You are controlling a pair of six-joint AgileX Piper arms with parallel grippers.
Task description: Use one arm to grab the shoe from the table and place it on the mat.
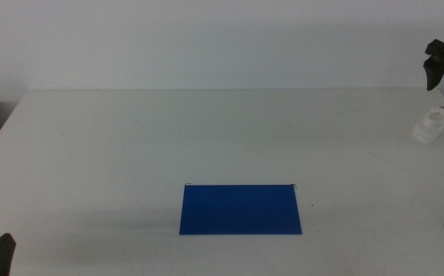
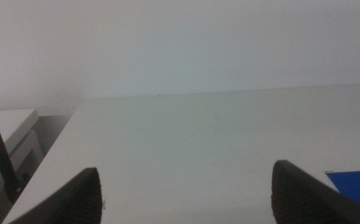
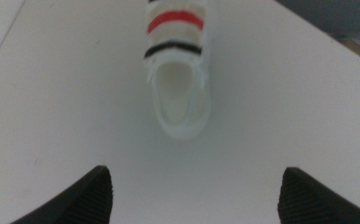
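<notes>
The right tool (image 3: 195,193) is hovering with jaws spread, the shoe (image 3: 178,74) lying on the desk (image 1: 206,138) just ahead, heel nearest. It should be lowering to straddle the heel squarely. The left tool (image 2: 186,199) is waiting, spread, the mat (image 1: 240,208) beside it.

The white table (image 1: 129,153) carries the blue mat (image 1: 240,208) near its front and the shoe (image 1: 435,126) at its right edge.
</notes>
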